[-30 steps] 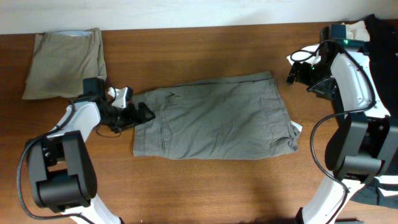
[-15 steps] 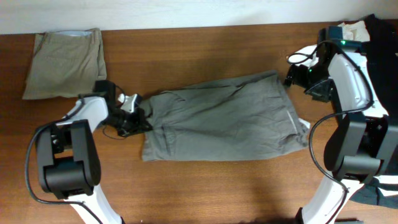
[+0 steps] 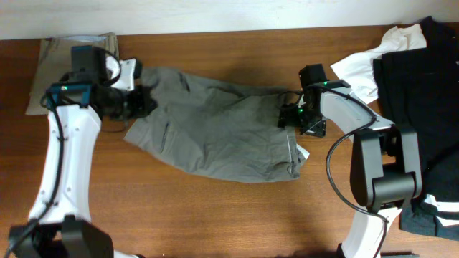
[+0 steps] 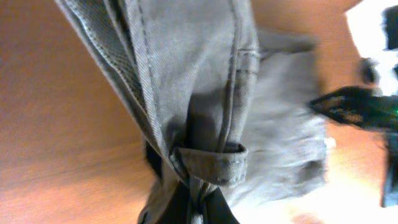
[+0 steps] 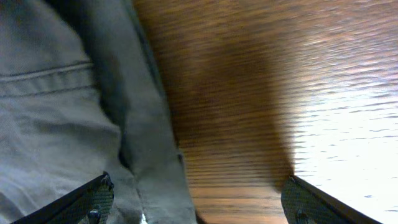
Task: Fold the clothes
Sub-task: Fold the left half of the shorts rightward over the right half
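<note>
Pinching the waistband beside a belt loop (image 4: pixel 211 165), the left gripper (image 3: pixel 143 102) is clamped on the grey shorts (image 3: pixel 215 125). They lie spread across the middle of the table, with their long axis running from near the far-left corner toward the right edge. The right gripper (image 5: pixel 199 202) has its fingers apart over the opposite end, and the cloth's edge lies just to its left. That arm is the nearer one to the free end. Folded khaki trousers (image 3: pixel 37 75) rest in the far-left corner.

Left hand (image 3: pixel 142 102) clamped, right hand (image 5: pixel 198 202) (low) spread.
</note>
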`<state>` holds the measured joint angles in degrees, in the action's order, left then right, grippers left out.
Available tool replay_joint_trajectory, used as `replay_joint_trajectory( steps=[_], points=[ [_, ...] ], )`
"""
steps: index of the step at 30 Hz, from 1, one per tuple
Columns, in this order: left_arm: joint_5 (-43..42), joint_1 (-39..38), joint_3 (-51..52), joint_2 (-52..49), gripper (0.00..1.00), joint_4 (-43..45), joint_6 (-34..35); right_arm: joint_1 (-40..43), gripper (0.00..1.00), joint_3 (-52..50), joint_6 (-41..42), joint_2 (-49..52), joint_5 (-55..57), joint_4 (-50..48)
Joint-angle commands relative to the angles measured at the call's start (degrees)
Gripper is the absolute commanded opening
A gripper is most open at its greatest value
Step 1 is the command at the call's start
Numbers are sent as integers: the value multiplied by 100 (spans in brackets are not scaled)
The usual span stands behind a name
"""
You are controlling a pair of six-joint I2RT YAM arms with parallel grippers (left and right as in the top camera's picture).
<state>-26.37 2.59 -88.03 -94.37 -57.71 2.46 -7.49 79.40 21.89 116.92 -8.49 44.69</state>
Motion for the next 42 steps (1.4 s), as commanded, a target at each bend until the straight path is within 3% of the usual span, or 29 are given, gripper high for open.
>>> replay_joint_trajectory(
  steps=[1,9,15,22,25,28,33,34,35,36,38,42],
  points=[
    [-382,-638,-105,229,1,374,417,-264,90,-214,170,90,-173,-63],
    [-354,-2046,-105,-382,1,1480,1486,-413,90,-214,264,101,-186,-66],
    [184,-2841,-105,-898,4,2142,1875,-413,90,-214,262,238,-358,-68],
    [240,-3239,-105,-1279,4,2743,1884,-407,91,-214,90,284,-461,-94],
    [221,-3309,-105,-1320,4,2868,2111,-407,96,-214,-223,284,-616,-79],
    [219,-3348,-105,-1320,4,3003,2339,-407,89,-214,-216,284,-616,-66],
    [201,-3460,-105,-1320,7,3032,2538,-407,89,-214,-214,284,-634,-111],
    [203,-3491,-105,-1320,8,3036,2535,-407,91,-214,-216,284,-629,-107],
    [203,-3554,-105,-1320,9,3053,2535,-400,100,-212,-221,284,-629,-105],
    [203,-3580,-105,-1320,9,3056,2535,-382,99,-195,-267,282,-634,-87],
    [208,-3620,-105,-1320,9,3064,2535,-293,99,-52,-424,280,-629,101],
    [221,-3622,-105,-1320,11,3049,2533,439,99,1045,-695,280,-520,1357]
  ],
)
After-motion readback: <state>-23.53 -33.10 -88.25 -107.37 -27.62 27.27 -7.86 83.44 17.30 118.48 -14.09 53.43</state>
